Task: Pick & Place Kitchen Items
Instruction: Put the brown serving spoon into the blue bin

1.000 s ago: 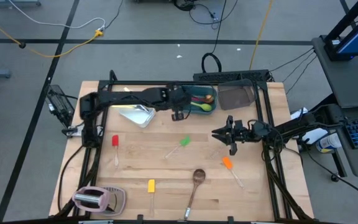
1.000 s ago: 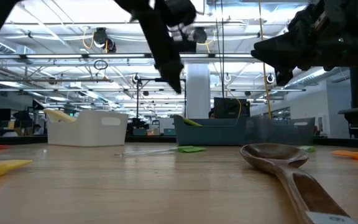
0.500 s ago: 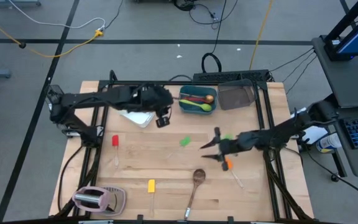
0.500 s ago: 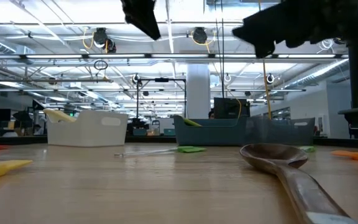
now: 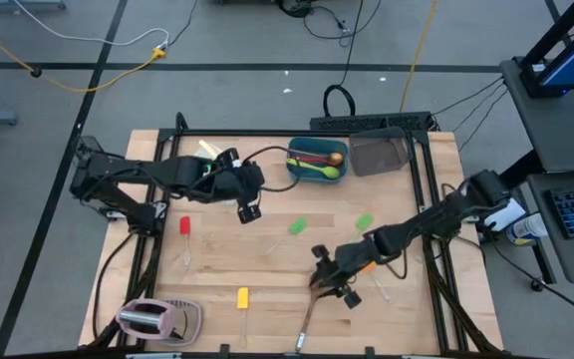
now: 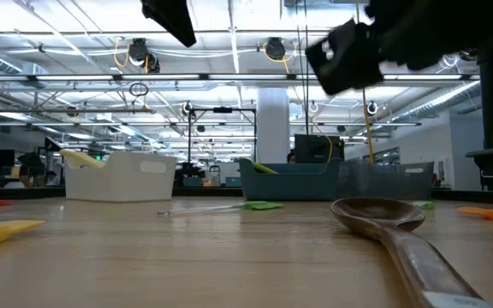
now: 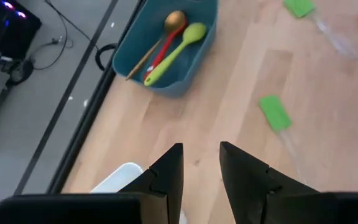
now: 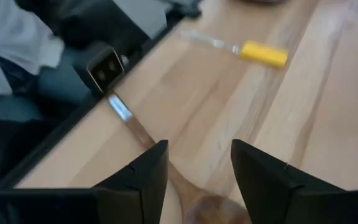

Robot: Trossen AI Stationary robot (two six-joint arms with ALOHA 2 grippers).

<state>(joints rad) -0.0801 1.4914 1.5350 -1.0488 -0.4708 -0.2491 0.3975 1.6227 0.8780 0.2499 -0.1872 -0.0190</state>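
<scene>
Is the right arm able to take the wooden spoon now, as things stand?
Probably yes. The right gripper hangs directly over the wooden spoon, its fingers open to either side of the handle, empty. Nothing lies between them; the yellow spatula is well apart.

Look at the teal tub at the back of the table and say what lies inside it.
Inside the teal tub lie three spoons side by side: a gold-bowled one, a red one and a green one. Anything beneath them is hidden by the spoons.
</scene>
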